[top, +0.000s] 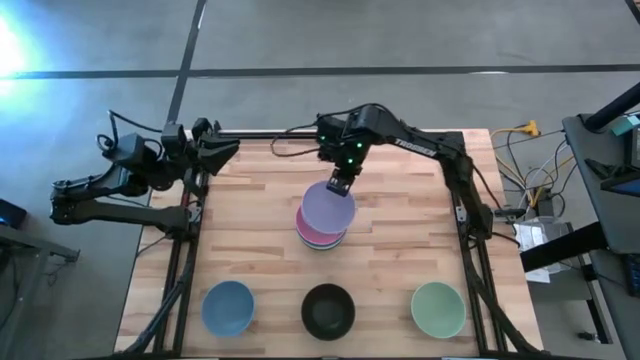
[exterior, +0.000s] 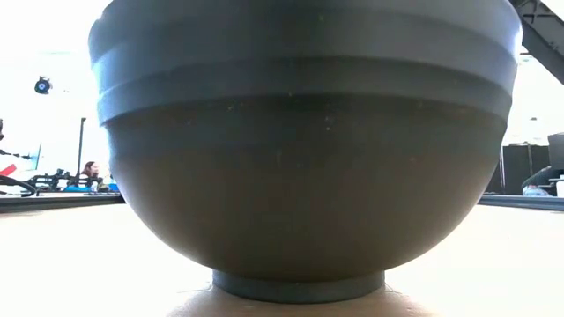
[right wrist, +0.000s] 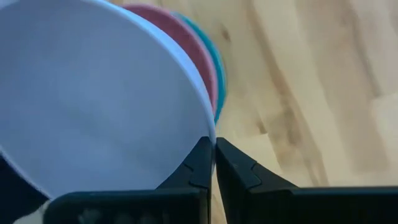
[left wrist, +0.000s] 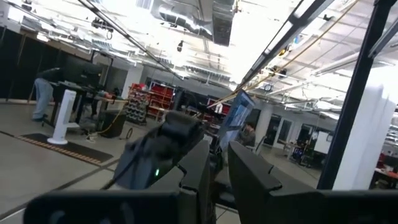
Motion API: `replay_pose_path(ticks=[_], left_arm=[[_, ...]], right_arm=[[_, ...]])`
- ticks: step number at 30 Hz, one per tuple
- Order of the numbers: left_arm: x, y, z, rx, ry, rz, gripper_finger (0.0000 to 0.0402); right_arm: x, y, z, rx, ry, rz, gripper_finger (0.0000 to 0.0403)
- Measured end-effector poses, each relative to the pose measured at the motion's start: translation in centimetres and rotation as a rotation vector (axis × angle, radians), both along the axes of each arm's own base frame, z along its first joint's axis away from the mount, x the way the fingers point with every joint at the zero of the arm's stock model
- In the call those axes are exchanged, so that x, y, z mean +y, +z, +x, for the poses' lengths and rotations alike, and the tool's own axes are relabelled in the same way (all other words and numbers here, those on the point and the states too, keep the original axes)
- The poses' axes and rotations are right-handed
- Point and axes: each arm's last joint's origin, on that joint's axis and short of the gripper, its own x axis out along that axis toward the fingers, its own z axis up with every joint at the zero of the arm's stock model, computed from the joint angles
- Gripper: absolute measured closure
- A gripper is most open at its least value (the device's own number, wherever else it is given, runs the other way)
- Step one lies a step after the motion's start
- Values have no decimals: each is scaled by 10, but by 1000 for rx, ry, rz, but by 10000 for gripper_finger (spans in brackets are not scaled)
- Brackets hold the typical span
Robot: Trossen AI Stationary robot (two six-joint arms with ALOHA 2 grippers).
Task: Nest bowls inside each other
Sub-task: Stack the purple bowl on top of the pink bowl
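Observation:
A lavender bowl (top: 328,208) is over a stack with a pink bowl (top: 312,234) and a teal bowl (right wrist: 216,68) at the table's middle. My right gripper (top: 340,183) is shut on the lavender bowl at its far side. A blue bowl (top: 228,306), a black bowl (top: 328,310) and a pale green bowl (top: 438,308) stand on their bases in a row near the front edge. The black bowl (exterior: 304,150) fills the low view. My left gripper (top: 225,150) waits at the table's far left corner, fingers close together and empty. Other bowls are hidden. My right gripper pinches the lavender bowl's rim (right wrist: 204,134) on its far side, one finger inside the bowl and one outside. The fingers slant down from the far side. The bowl sits over the pink bowl; whether it rests in the pink bowl or hangs just above it, I cannot tell.
Bare wooden table (top: 400,230) lies to the left and right of the stack. The black frame posts (top: 470,215) run along both side edges. Cables and equipment (top: 530,200) stand beyond the right edge.

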Motion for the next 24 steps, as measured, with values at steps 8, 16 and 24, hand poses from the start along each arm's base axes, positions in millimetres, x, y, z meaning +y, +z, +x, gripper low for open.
replay_pose_path(ticks=[8,16,24], left_arm=[[0,0,0,-1,-1,-2,357],[0,0,0,1,0,-1,357],[1,-3,7,23,0,-4,357]], right_arm=[[-3,-21,13,43,14,15,394],[-1,-24,17,31,25,5,394],[1,-24,21,-2,23,-16,394]])
